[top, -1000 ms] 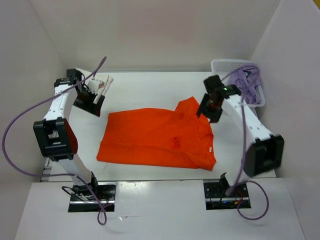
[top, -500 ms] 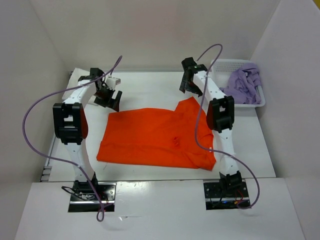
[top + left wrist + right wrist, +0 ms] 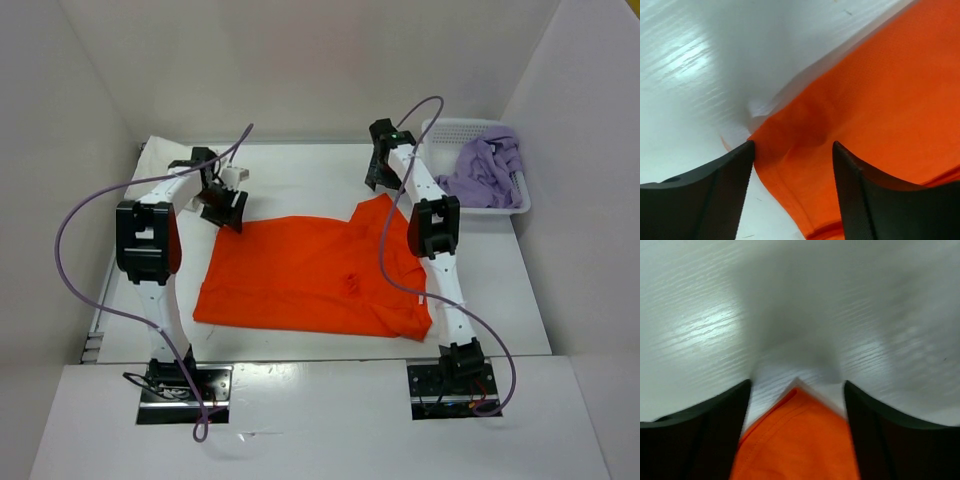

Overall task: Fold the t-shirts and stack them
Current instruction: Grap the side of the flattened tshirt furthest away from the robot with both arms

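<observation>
The bright orange t-shirt (image 3: pixel 310 275) is lying spread flat across the middle of the white tabletop (image 3: pixel 300 170), its long near edge facing 6 o'clock and a sleeve poking out toward 1 o'clock. The left hand (image 3: pixel 224 207) is reaching down at the shirt's 10 o'clock corner. In the left wrist view its two dark fingers (image 3: pixel 715 200) are standing apart, released, with that corner of orange cloth lying between them and not pinched. The cloth there is dipping into a soft crease, and a hem is running toward the lower edge of that view.

The right hand (image 3: pixel 378 180) is reaching down at the tip of the sleeve at 1 o'clock. In the right wrist view its fingers (image 3: pixel 695 435) are likewise spread wide, released, with the pointed tip of orange cloth sitting between them. Whether either hand's fingertips are touching the tabletop cannot be told.

At 2 o'clock, well apart from the orange shirt, the lavender purple t-shirt (image 3: pixel 485 170) is lying bunched in the white perforated basket (image 3: pixel 450 127), part of it hanging over the basket's right rim. Purple cables (image 3: pixel 75 215) are looping up from both arms.
</observation>
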